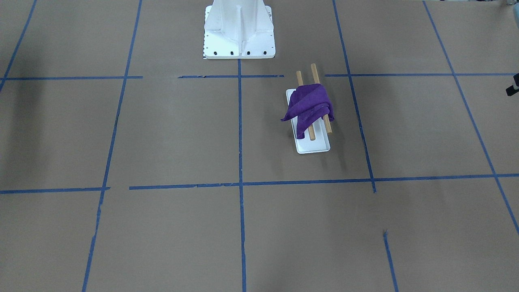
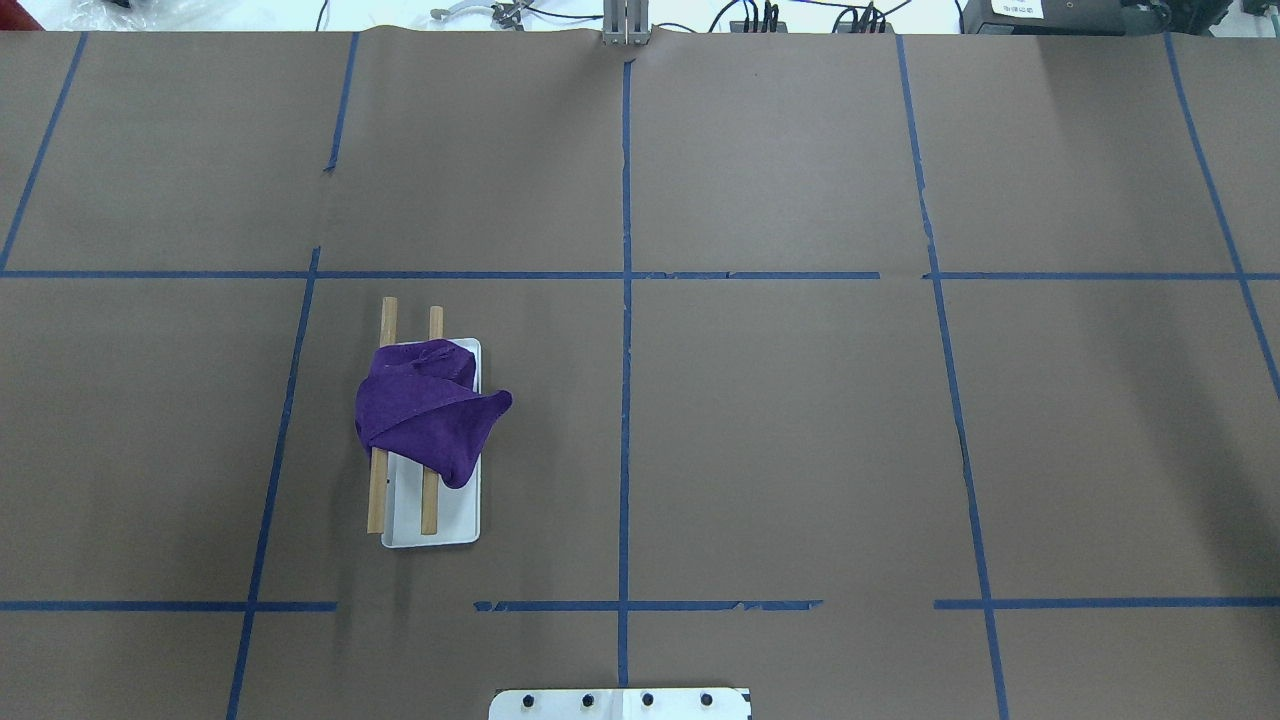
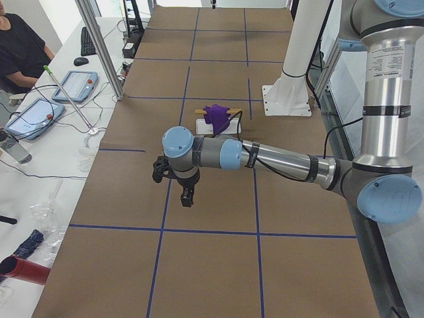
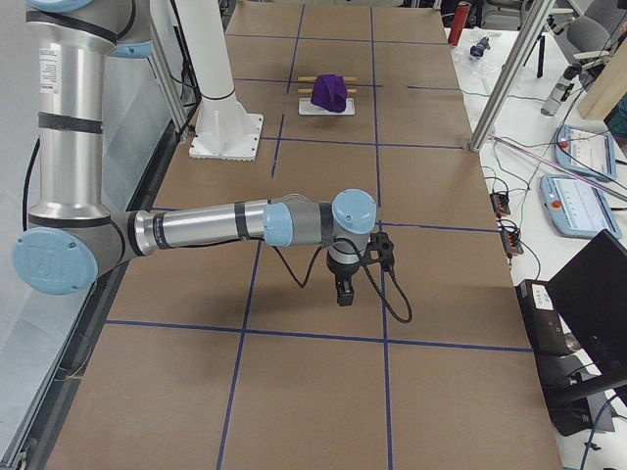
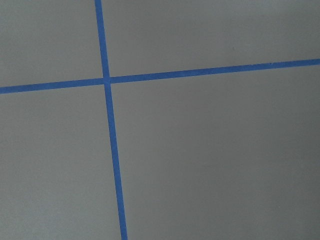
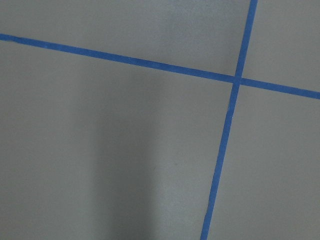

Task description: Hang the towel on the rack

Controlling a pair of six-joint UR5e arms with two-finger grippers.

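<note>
The purple towel (image 1: 310,105) lies bunched over both wooden dowels of the rack (image 1: 313,71), above its white tray base (image 1: 314,147). In the overhead view the towel (image 2: 425,410) covers the middle of the rack (image 2: 386,320) and one corner hangs off to the side. My left gripper (image 3: 187,197) shows only in the exterior left view, far from the rack, pointing down over the table; it is open. My right gripper (image 4: 343,292) shows only in the exterior right view, also far from the rack (image 4: 315,80); it is open too. Both wrist views show only brown paper and blue tape.
The white bolted robot pedestal (image 1: 239,28) stands at the table's robot side. Blue tape lines (image 2: 625,300) grid the brown table cover. An operator (image 3: 20,46) sits at a side desk with tablets and cables beyond the table's far edge.
</note>
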